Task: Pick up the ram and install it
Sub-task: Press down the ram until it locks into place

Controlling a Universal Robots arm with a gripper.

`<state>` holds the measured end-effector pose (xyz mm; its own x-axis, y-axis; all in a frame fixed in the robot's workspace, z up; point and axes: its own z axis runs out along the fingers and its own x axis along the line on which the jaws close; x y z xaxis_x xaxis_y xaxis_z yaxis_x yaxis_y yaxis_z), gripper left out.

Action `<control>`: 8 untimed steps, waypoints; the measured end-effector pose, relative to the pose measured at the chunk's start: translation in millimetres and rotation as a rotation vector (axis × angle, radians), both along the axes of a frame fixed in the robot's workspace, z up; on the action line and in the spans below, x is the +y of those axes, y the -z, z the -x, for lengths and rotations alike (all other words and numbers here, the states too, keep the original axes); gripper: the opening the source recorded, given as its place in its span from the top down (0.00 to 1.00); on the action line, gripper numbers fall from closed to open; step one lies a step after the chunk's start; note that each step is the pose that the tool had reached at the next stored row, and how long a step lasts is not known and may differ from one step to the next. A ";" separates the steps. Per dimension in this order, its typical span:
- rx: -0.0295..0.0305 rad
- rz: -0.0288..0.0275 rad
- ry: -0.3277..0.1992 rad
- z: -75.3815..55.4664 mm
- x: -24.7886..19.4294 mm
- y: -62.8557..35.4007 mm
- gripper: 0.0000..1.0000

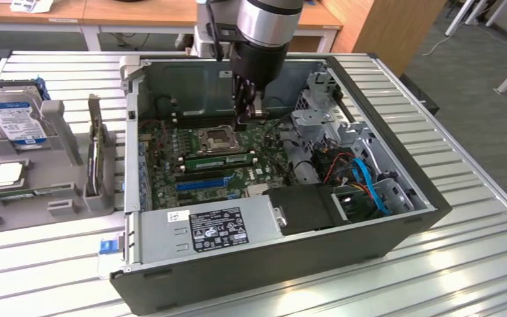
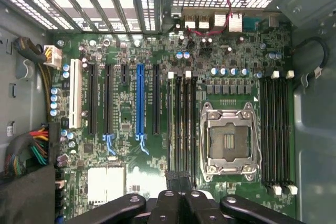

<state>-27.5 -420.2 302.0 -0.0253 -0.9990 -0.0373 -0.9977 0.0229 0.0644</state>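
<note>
The ram (image 1: 221,159) is a long thin green stick seated in a memory slot just beside the CPU socket (image 1: 216,139) on the motherboard inside the open computer case. In the wrist view the ram (image 2: 174,124) stands in the outermost slot of the bank next to the CPU socket (image 2: 229,139). My gripper (image 1: 246,120) hangs above the board, on the near side of the socket. Its black fingertips (image 2: 177,176) are shut together with nothing between them, and they sit over the end of that slot bank.
The case wall (image 1: 236,274) rings the board, with the power supply (image 1: 214,228) at the near side and drive cages with blue cables (image 1: 372,185) on the exterior view's right. A grey rack (image 1: 42,158) outside holds a hard drive (image 1: 11,119) and a dark card on edge (image 1: 98,155).
</note>
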 end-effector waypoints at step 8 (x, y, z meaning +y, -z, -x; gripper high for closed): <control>0.0000 0.0000 0.000 -13.9 0.0 0.0 0.90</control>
